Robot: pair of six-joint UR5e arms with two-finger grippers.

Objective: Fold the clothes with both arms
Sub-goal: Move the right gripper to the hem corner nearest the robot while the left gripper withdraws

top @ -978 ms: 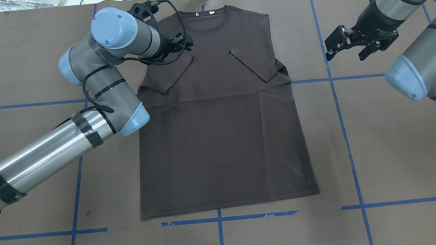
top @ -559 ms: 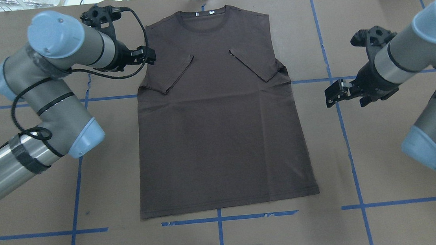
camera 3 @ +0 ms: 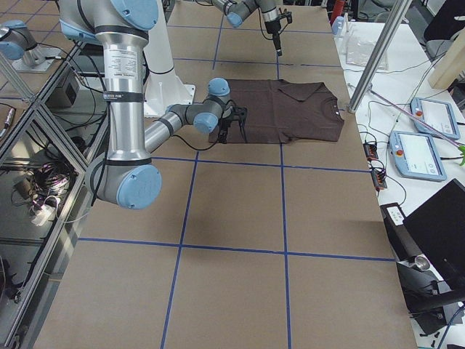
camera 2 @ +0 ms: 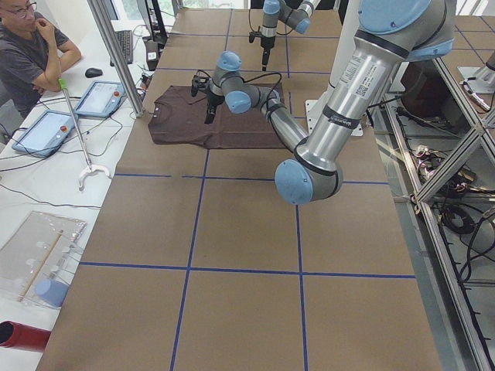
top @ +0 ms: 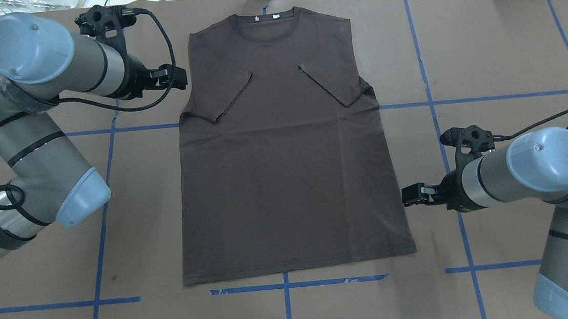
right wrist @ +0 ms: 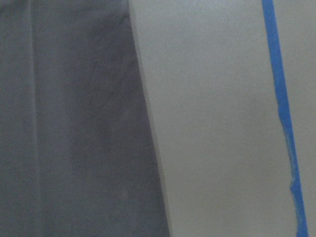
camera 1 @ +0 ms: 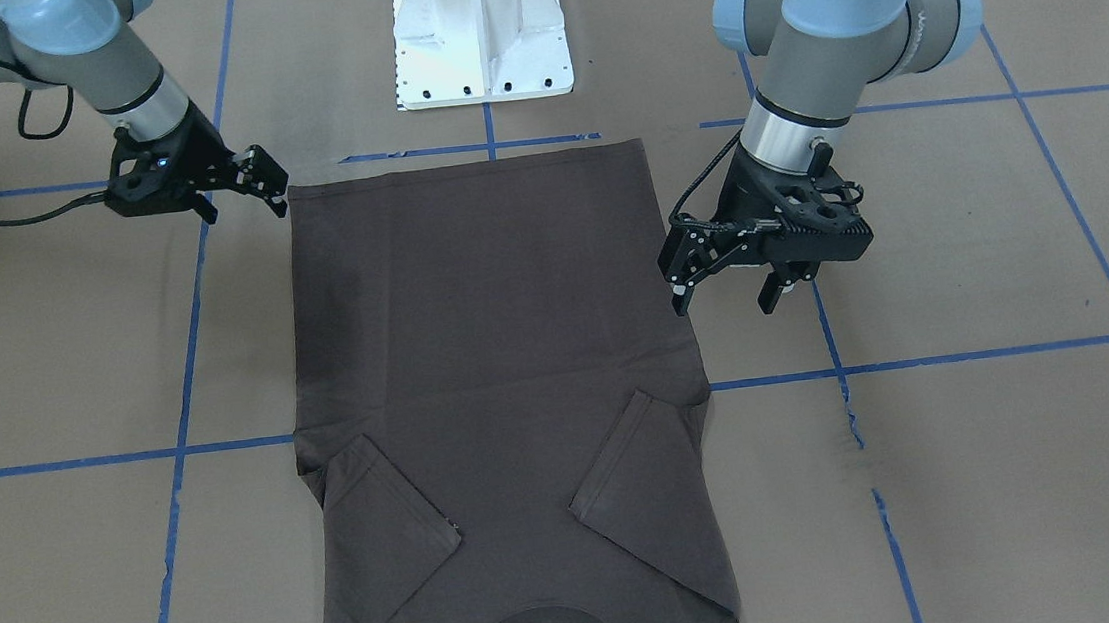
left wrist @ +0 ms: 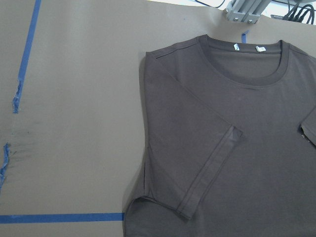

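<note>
Laid flat mid-table with sleeves folded in, the T-shirt point(top: 288, 154) is judged soft and limp, best pinched at its side edges, beside which the left gripper point(camera 1: 725, 299) and right gripper point(camera 1: 245, 210) are poised, spread and empty.

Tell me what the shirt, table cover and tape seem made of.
Shirt: thin soft knit, probably cotton jersey, matte; it lies flat with only fine creases. Cover: likely brown kraft paper, matte and evenly flat. Tape: blue painter's-type paper tape, judging by its ragged torn edge.
</note>
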